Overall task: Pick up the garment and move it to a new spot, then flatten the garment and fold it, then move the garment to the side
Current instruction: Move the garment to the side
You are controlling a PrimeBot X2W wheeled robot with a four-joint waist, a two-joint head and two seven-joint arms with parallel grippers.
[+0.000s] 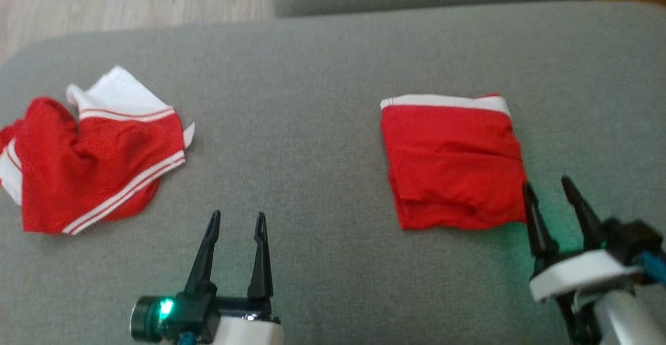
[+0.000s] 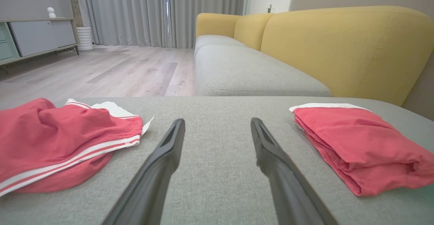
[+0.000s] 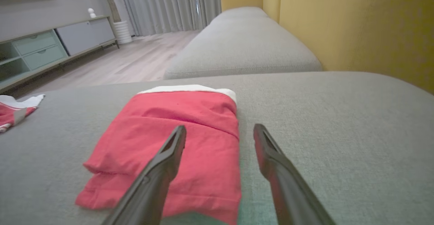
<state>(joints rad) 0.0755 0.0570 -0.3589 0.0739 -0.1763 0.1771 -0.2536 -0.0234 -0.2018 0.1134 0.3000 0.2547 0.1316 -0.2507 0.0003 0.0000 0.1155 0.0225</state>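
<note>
Your left pincer (image 1: 238,213) is wide, with nothing between its two dark fingers. It hangs low over the grey cushion (image 1: 322,74), and its tips point across bare grey cloth. Your right pincer (image 1: 546,181) is wide too, and it holds nothing.

The folded red garment (image 1: 452,163) lies flat on the cushion, just in front of your right pincer and a bit to its left. It is a neat square. A white band (image 1: 445,100) runs along the edge far from the pincer. In the right wrist view, the pincer's left finger (image 3: 162,170) is over the near right corner of this garment. The right finger (image 3: 281,174) is over bare cushion just beside the garment's right edge. I cannot tell if the left finger touches the cloth. From your left pincer, the folded garment is ahead and off to the right, apart from the fingers.

The crumpled red garment (image 1: 93,168) is ahead of your left pincer and to its left, near but not touching. It is bunched up, with white stripes (image 1: 125,191) on it. It is well apart from your right pincer, far to that pincer's left.

Past the tips of your left pincer you can see another grey seat (image 2: 244,69), a yellow sofa back (image 2: 339,48), a wooden floor (image 2: 101,72) and grey curtains (image 2: 135,11).
</note>
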